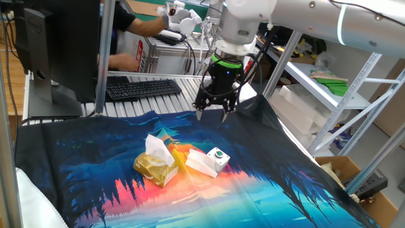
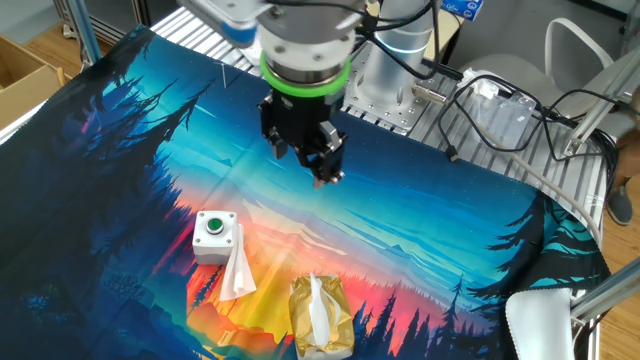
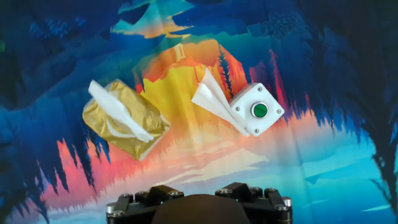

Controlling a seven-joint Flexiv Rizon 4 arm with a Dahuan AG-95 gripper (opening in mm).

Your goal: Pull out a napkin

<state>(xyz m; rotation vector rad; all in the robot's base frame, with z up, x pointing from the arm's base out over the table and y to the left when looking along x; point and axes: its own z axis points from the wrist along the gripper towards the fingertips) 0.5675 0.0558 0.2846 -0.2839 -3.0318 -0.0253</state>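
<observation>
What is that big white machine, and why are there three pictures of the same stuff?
It is a robot arm. At its end sits a gripper, a hand with two fingers. It hangs above the table and holds nothing. Two pictures come from cameras standing on different sides of the table. The third comes from a camera on the robot's hand, looking down.

The table wears a colourful cloth with a painted forest and sunset. On it lies a golden packet with a white napkin poking out of the top. Next to it is a small white box with a green button, and a folded white paper touching the box.
</observation>
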